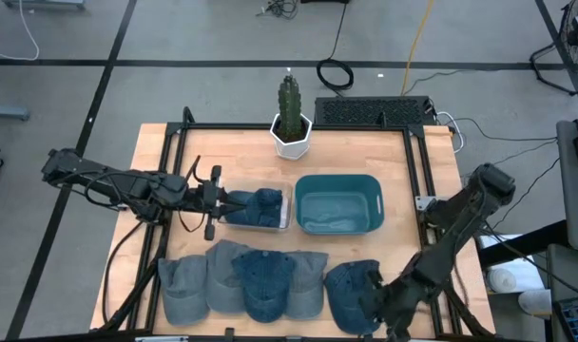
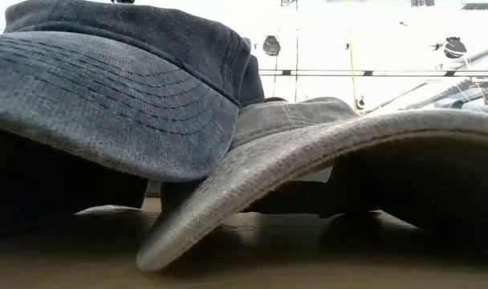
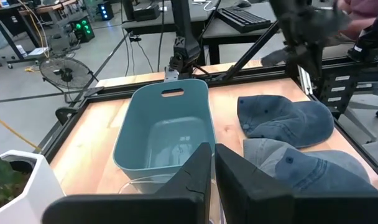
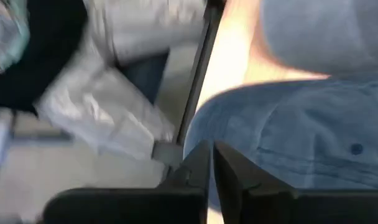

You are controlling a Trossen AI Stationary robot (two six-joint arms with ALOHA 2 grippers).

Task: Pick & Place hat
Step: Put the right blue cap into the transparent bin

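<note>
Several hats lie in a row along the table's near edge, grey [image 1: 183, 285] and dark blue [image 1: 262, 283]; they fill the low view [image 2: 115, 88]. One more dark blue hat [image 1: 262, 204] lies in a clear bin [image 1: 285, 220]. My left gripper [image 1: 222, 201] hovers shut at that bin's left side, holding nothing [image 3: 212, 168]. My right gripper [image 1: 376, 306] is shut at the right edge of the rightmost dark blue hat [image 1: 349, 290], which fills the lower right part of the right wrist view [image 4: 288, 143]. My right gripper [image 4: 211, 162] comes slanting down from the table's right side, its shut fingertips at the edge [image 4: 198, 140] of the rightmost dark blue hat. The hat lies flat on the table. I cannot tell whether the fingers touch it or have cloth between them.
A teal bin [image 1: 338, 202] stands right of the clear bin, seen empty in the left wrist view [image 3: 167, 124]. A cactus in a white pot [image 1: 292, 119] stands at the far edge, and a black frame [image 1: 417, 180] runs along the table's right side.
</note>
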